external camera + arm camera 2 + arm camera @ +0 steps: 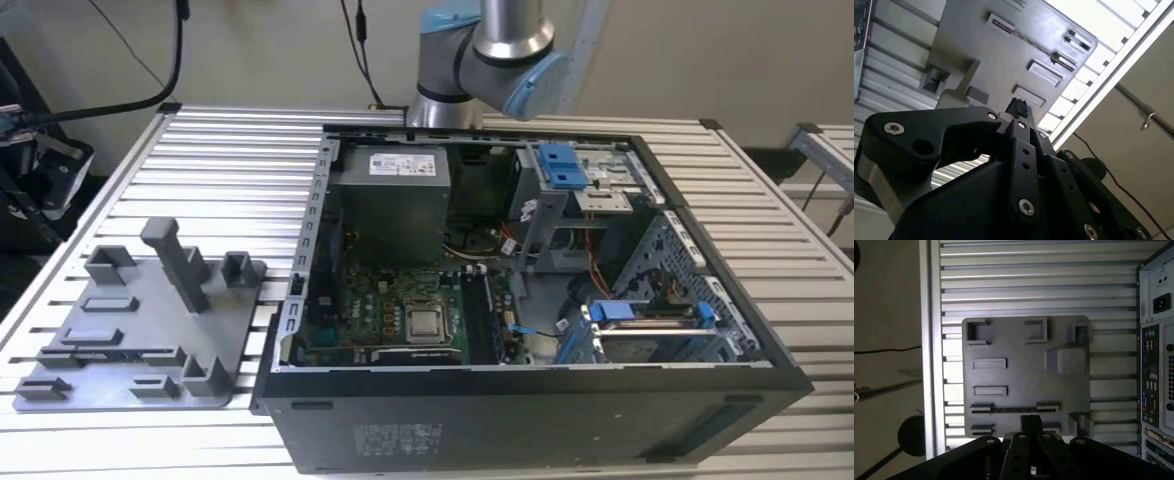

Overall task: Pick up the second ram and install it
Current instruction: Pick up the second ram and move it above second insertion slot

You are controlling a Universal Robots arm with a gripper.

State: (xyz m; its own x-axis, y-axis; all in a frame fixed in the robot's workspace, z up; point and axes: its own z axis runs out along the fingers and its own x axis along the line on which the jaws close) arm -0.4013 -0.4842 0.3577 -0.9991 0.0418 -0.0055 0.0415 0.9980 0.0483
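Arm (487, 40) cropped at frame edge, tray (1024, 375) partly behind jaws

A grey plastic tray (1026, 375) with raised blocks is seen lying on the slatted metal bench (1029, 285). The gripper (1030, 422) is seen closed over the tray's edge, just beside a long dark slot (1014, 410). If the gripper is taken as six o'clock of the tray, the PC case (1156, 365) is found at three o'clock, apart from the tray.

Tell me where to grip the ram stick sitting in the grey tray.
Pinch the ram stick across its two flat faces near mid-length, coming straight down from above: it appears to stand on edge between the end holders of the grey tray, thin edge up.
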